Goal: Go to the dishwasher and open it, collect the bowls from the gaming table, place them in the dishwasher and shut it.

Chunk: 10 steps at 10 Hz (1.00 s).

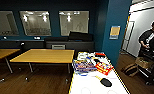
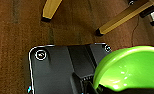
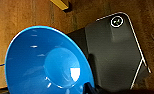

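The lime green bowl (image 2: 129,67) sits large in the left wrist view, right at the left pincer (image 2: 99,88), whose fingers are hard to make out at the bowl's rim; it appears to be clamped on the rim, the bowl hanging over brown wooden floor (image 2: 15,30) with yellow furniture legs (image 2: 51,8) beyond it. The blue bowl (image 3: 46,62) sits likewise at the right pincer (image 3: 89,88), seemingly gripped at its edge, open side toward the camera, above the same floor. In the head view a long white tabletop (image 1: 93,85) lies ahead, carrying colourful boxes (image 1: 84,66) and a black paddle (image 1: 105,82); a wooden table (image 1: 45,55) stands beside it, and a person (image 1: 150,37) stands off to the side.
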Motion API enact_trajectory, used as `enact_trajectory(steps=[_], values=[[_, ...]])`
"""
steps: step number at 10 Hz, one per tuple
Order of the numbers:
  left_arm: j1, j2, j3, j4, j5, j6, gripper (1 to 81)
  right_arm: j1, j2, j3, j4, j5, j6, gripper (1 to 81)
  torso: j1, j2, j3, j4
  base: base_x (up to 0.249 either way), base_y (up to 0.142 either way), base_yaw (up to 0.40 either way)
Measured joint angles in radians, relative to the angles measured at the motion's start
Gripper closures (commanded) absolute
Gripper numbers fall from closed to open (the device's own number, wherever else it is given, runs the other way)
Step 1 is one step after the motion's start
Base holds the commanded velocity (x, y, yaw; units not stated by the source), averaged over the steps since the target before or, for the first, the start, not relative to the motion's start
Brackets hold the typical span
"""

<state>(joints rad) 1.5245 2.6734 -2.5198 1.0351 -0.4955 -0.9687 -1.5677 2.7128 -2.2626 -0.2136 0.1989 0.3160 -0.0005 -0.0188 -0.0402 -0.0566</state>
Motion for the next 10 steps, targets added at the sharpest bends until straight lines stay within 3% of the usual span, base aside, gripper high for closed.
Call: enact_trajectory(steps=[10], values=[[0.006,0.002,0.0,0.001,0.001,0.0,81.1,-0.009,0.008,-0.005,-0.001,-0.004,0.0,81.1,0.0,0.0,0.0,0.0,-0.088,0.0,0.0]])
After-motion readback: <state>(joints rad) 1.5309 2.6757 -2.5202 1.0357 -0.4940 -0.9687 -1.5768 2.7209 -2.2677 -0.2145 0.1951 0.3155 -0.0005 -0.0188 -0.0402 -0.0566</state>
